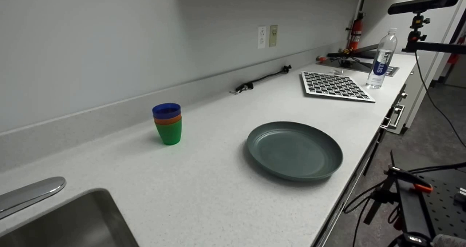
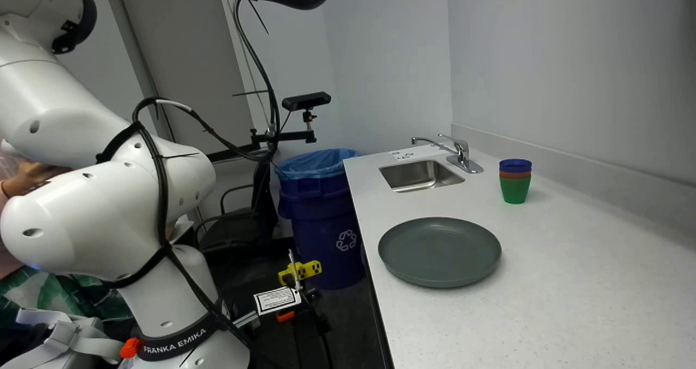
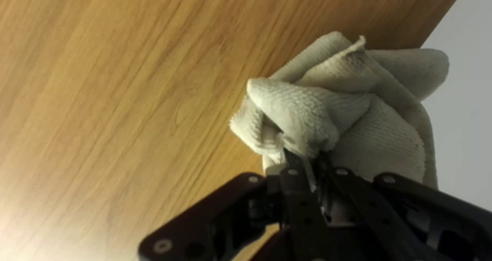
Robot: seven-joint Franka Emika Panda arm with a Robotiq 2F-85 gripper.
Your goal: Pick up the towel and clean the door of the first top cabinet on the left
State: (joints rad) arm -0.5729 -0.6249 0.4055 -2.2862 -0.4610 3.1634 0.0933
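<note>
The claw (image 3: 307, 160) pinches the bunched towel (image 3: 346, 107) in front of the wood (image 3: 134, 99), likely the door; contact is unclear. Wiping well should mean light pressure, folds kept between claw and wood, strokes along the grain. Only the wrist view shows the towel; an exterior view shows the arm (image 2: 103, 211).

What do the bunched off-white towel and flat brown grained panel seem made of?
Off-white towel: matte terry fabric, perhaps cotton, given its fuzzy, ribbed nap.
Brown grained panel: satin wood or laminate; streaked grain and soft glare fit either.
</note>
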